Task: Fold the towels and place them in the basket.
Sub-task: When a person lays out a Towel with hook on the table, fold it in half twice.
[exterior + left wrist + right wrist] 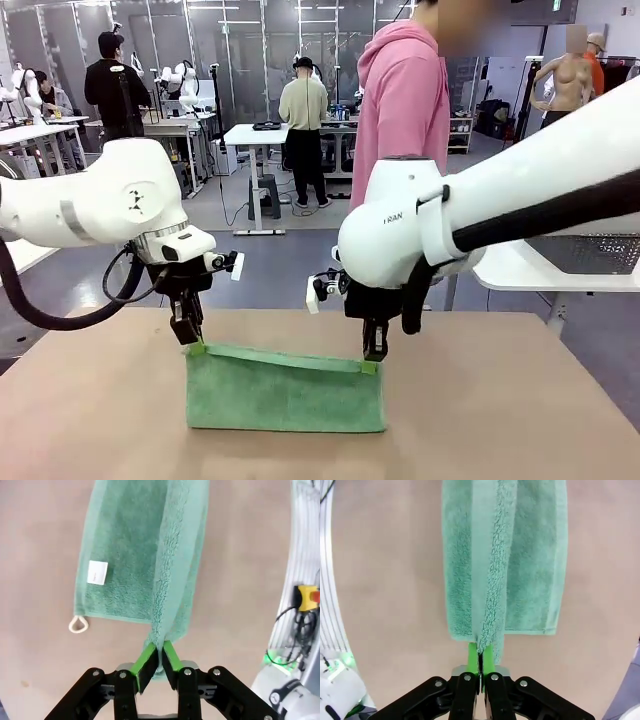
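Towel (285, 392), mint green terry cloth, at middle of brown worktop (520, 400), lower part resting there, top edge raised. Left end effector (193, 342) and right end effector (373, 355) each clamp tight on one top corner. Risk: thin corner pinches slip, or uneven travel skews the fold.

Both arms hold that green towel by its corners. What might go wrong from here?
The left gripper and right gripper each pinch only a thin corner of the mint towel, so it might slip free. The top edge slopes slightly between them, so the fold may land crooked on the table.
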`<state>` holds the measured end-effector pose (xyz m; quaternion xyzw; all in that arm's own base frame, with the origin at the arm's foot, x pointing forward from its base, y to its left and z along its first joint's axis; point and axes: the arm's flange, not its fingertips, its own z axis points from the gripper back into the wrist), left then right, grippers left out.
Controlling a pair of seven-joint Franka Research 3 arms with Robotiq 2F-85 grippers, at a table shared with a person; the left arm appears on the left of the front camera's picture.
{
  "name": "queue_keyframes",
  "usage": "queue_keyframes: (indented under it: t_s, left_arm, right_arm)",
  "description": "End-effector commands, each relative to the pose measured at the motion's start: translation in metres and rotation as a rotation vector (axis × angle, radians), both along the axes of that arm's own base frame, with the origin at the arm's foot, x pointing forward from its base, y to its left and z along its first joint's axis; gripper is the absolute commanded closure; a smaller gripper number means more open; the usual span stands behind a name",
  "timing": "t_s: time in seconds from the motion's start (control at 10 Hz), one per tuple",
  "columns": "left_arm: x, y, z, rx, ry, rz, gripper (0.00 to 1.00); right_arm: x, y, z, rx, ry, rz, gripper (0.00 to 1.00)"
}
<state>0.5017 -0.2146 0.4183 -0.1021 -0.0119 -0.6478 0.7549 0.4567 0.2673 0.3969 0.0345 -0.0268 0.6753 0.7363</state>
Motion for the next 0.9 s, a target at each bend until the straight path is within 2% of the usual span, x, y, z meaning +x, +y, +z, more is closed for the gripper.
queue_keyframes:
  t_s: [0.0, 0.3, 0.8]
  left_arm:
    - [0.027, -0.009, -0.007, 0.029, 0.071, -0.052, 0.94]
    - [0.054, -0.014, -0.034, 0.052, 0.083, -0.045, 0.94]
    - [0.078, -0.025, -0.056, 0.078, 0.051, 0.080, 0.94]
  right_arm:
    - [0.029, 0.006, -0.009, -0.023, 0.030, -0.005, 1.00]
    - [0.054, 0.004, -0.022, -0.052, 0.049, -0.062, 1.00]
    - [0.078, 0.007, -0.040, -0.076, 0.043, -0.104, 1.00]
